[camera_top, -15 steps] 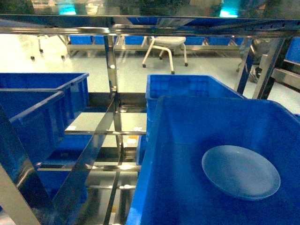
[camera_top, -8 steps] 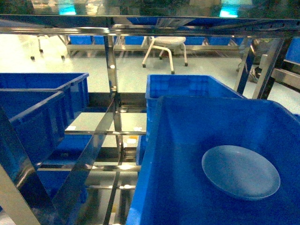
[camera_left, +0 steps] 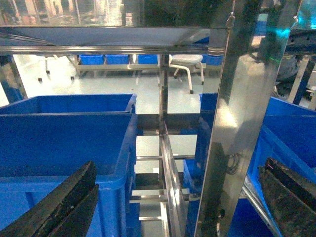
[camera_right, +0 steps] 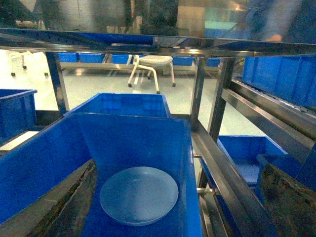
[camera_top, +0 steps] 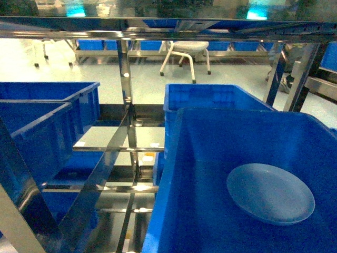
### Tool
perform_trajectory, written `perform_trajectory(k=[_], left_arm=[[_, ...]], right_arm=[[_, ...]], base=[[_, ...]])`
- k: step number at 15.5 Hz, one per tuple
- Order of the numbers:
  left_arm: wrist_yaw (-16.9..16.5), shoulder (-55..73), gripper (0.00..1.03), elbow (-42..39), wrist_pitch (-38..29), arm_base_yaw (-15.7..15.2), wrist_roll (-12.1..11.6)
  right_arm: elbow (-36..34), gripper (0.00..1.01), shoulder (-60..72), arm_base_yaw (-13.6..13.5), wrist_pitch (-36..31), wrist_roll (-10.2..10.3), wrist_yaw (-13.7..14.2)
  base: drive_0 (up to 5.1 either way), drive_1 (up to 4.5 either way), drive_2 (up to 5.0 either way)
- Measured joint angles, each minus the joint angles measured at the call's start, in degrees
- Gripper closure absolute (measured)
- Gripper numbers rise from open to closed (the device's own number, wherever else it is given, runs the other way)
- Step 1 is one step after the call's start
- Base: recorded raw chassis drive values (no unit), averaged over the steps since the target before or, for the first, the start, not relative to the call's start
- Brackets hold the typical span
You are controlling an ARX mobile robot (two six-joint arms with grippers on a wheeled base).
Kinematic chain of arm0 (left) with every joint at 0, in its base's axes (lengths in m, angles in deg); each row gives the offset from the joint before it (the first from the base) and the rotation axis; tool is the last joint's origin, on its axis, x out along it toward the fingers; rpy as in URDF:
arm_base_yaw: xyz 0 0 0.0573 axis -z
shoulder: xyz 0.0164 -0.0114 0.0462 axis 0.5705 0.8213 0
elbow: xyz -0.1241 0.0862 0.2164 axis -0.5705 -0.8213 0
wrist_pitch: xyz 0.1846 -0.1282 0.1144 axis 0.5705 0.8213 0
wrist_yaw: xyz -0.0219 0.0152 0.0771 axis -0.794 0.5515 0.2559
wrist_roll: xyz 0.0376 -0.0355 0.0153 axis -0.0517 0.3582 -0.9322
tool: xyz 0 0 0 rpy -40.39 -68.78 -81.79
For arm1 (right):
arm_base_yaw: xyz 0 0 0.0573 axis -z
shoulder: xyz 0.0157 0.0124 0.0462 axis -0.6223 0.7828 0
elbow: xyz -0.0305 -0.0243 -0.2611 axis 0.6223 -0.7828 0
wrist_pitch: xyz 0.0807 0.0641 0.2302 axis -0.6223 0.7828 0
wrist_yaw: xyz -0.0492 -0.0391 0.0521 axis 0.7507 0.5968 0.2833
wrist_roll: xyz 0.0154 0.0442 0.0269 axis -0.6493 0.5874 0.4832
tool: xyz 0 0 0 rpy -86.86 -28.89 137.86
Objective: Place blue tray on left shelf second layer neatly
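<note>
The blue tray [camera_top: 270, 193] lies flat and face up on the floor of a deep blue crate [camera_top: 181, 211] at the right, nearer the right wall with bare floor to its left and front. The steel rack [camera_top: 128, 95] stands left of the crate, holding other blue crates [camera_top: 47, 121]. Both grippers, left [camera_left: 177, 197] and right [camera_right: 177, 197], stand wide open and hold nothing, the right one's fingers [camera_right: 64, 202] framing the tray from above the crate.
</note>
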Motion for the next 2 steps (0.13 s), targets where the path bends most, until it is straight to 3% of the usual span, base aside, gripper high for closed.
perform_trajectory(k=[2], left_arm=[[0.0, 0.0, 0.05, 0.0, 0.0, 0.0, 0.0]], right_arm=[[0.0, 0.03, 0.0, 0.0, 0.0, 0.0, 0.0]], base=[[0.0, 0.0, 0.0]])
